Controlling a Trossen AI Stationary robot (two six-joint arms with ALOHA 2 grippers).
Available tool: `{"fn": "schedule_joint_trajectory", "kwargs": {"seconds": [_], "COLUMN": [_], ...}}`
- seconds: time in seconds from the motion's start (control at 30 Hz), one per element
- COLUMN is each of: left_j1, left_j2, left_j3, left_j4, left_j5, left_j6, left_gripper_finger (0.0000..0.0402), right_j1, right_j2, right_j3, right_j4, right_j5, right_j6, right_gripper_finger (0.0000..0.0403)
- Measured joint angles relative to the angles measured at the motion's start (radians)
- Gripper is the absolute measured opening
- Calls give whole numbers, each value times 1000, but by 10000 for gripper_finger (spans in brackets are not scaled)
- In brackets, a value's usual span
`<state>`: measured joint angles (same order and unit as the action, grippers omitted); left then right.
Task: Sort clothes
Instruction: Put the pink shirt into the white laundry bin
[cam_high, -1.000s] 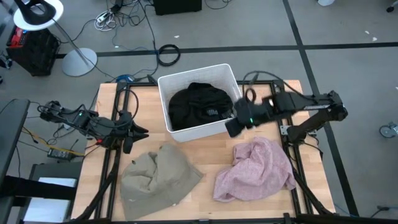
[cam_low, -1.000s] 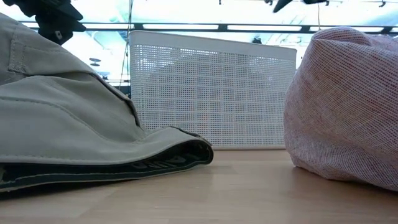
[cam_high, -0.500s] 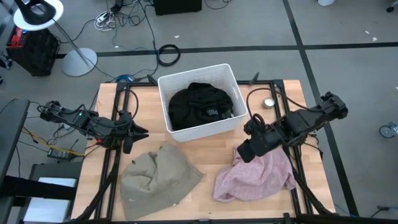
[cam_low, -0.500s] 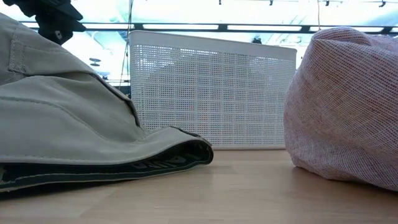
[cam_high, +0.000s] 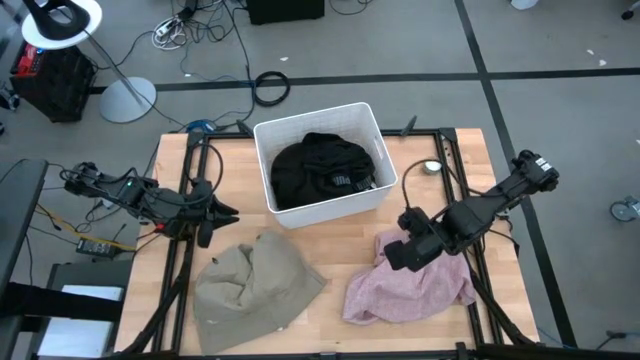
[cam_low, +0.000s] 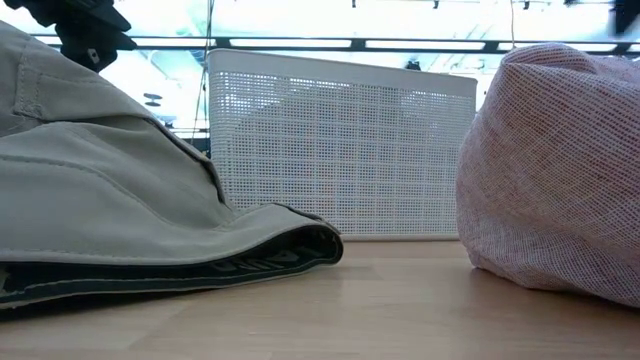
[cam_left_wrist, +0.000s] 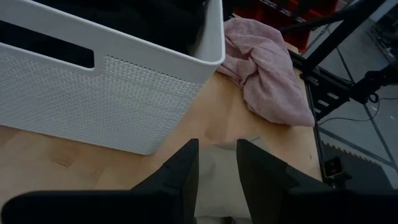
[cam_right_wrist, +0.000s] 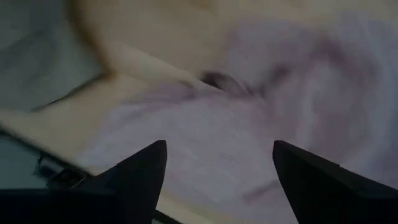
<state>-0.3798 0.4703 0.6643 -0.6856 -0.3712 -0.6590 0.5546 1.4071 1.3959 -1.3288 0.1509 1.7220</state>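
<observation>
Overhead, right hand (cam_high: 393, 255) spread open above pink garment (cam_high: 410, 290); black garment's (cam_high: 318, 170) white print unreadable.

No legible text on anything.

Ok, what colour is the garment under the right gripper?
Pink, a pale dusty shade: the pink garment shows best in the high view, below the right gripper.

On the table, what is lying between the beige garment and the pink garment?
Nothing: in the high view only bare wooden table separates the beige garment from the pink garment. The low view shows the same bare gap.
</observation>
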Motion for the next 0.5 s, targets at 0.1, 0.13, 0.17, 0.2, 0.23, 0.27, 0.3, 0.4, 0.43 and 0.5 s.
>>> {"fn": "schedule_joint_trajectory", "kwargs": {"seconds": [0.1,0.13,0.17,0.2,0.23,0.27,0.3,0.4,0.43,0.5], "left_j1": [0,0,0,0,0,0,0,0,0,0], "left_j2": [0,0,0,0,0,0,0,0,0,0], "left_j3": [0,0,0,0,0,0,0,0,0,0], "left_j4": [0,0,0,0,0,0,0,0,0,-1], "left_j5": [8,8,8,8,9,9,9,9,9,9], "left_j6": [0,0,0,0,0,0,0,0,0,0], "left_gripper_finger": [113,113,113,113,113,113,113,113,113,113], "right_j1": [25,37,48,59,71,83,95,123,126,125], "right_j2": [0,0,0,0,0,0,0,0,0,0], "right_j3": [-49,-66,-82,-97,-112,-128,-143,-186,-202,-236], "right_j4": [-8,-8,-8,-7,-7,-7,-8,-8,-6,-4], "right_j5": [-67,-80,-92,-101,-103,-104,-107,-119,-137,-166], "right_j6": [181,232,278,325,372,415,455,520,525,526], "right_gripper_finger": [288,286,285,283,282,282,282,282,281,280]}}
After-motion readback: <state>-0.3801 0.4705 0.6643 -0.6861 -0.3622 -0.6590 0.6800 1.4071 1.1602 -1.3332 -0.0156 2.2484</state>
